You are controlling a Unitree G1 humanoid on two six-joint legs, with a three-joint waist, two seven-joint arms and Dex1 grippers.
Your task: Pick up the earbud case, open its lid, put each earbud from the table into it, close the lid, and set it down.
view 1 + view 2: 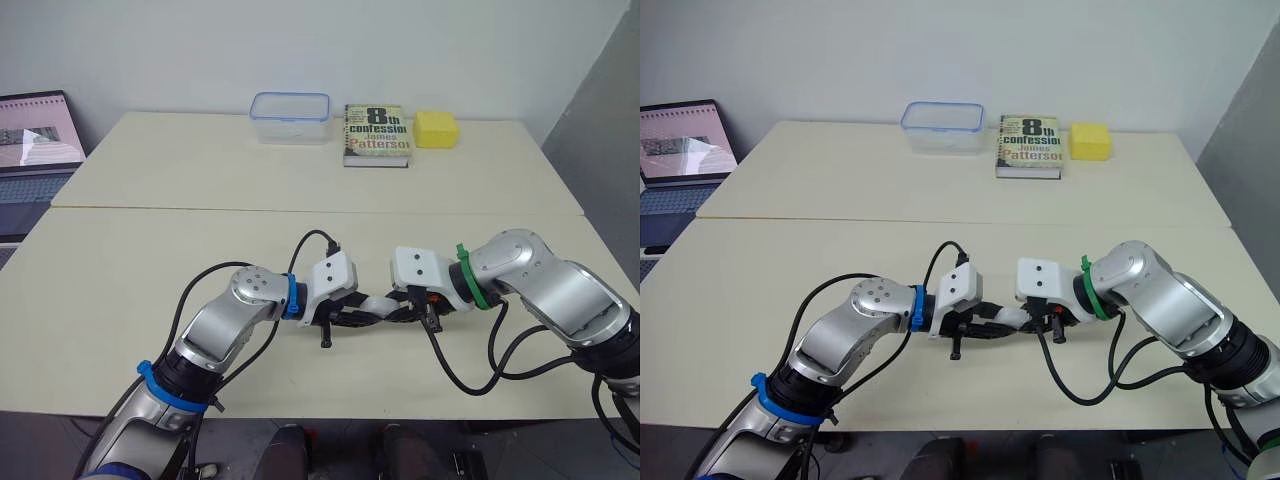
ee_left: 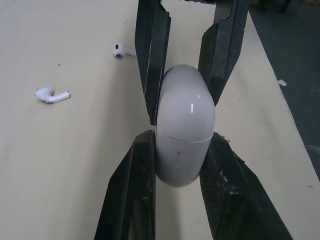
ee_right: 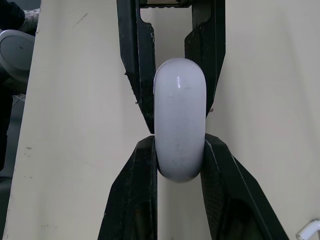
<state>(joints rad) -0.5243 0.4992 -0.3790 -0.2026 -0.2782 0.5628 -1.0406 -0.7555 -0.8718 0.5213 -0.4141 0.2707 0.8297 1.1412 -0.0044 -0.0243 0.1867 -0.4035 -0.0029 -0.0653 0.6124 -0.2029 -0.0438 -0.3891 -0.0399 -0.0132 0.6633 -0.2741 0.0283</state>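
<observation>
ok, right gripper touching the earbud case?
Touching. Right wrist view: fingers of the right gripper press against both sides of the earbud case, no gap.

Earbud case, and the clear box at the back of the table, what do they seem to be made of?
The earbud case looks like hard white plastic with a glossy finish: a sharp highlight and a fine lid seam show on it. The clear box seems to be transparent plastic with a blue-rimmed lid: the table shows through its walls.
</observation>
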